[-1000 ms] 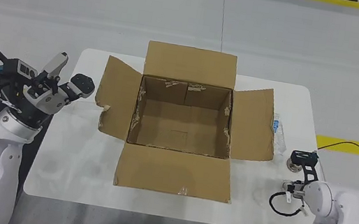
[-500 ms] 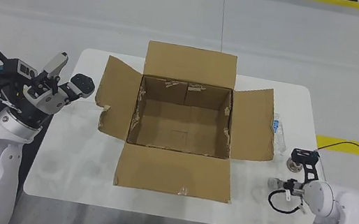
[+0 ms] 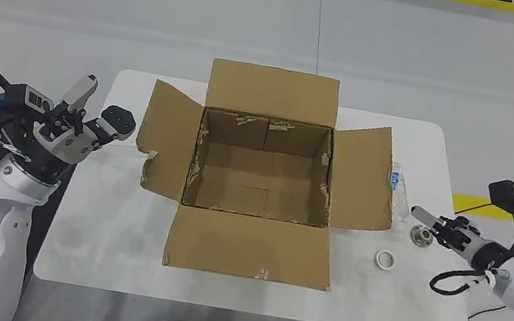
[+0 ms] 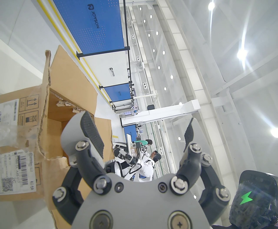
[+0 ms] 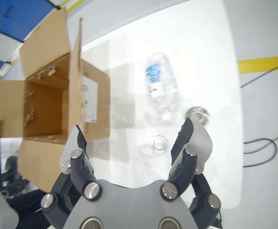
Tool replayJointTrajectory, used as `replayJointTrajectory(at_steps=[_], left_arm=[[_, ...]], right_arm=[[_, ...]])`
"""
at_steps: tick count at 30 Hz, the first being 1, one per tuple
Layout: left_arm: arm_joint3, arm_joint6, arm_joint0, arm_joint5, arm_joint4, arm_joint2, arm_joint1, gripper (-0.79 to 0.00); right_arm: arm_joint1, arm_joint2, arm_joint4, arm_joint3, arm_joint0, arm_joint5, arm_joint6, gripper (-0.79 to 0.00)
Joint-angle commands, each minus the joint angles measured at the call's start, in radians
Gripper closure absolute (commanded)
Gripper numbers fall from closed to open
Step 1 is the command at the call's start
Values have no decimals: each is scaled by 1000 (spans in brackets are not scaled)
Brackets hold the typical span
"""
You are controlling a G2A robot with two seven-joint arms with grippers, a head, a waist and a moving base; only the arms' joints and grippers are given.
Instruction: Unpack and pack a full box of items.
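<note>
The right gripper [image 5: 132, 130], fingers spread and empty, has swung away from the empty cardboard box [image 3: 258, 186]. A small white ring [image 3: 385, 259] now lies right of the box, near the water bottle [image 3: 395, 182]. The left gripper [image 4: 139, 121] waits left of it, fingers spread. Unpacking looks finished, and packing comes next.

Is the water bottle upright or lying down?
Lying down: the water bottle rests on its side on the table, outside the box.
</note>
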Motion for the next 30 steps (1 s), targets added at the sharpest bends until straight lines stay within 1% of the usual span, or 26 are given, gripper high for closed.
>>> replayJointTrajectory(at_steps=[1,4,8,11,16,20,30], left_arm=[[-1,13,6,-8,-6,-3,0,-785],[-4,33,14,-14,-13,-8,1,-785],[-8,51,18,-17,-13,-7,2,-785],[-9,51,18,-17,-12,-7,3,-785],[-9,51,18,-17,-12,-7,3,-785],[-9,51,18,-17,-12,-7,3,-785],[-9,51,18,-17,-12,-7,3,-785]], right_arm=[[4,-33,45,31,26,-14,32,-785],[9,-77,111,85,71,-50,79,-785],[15,-136,126,119,103,-67,94,-785],[17,-180,136,124,120,-62,78,-785],[18,-238,147,123,135,-17,27,-785],[21,-285,136,119,147,-12,20,-785],[29,-357,108,54,126,12,-15,-785]])
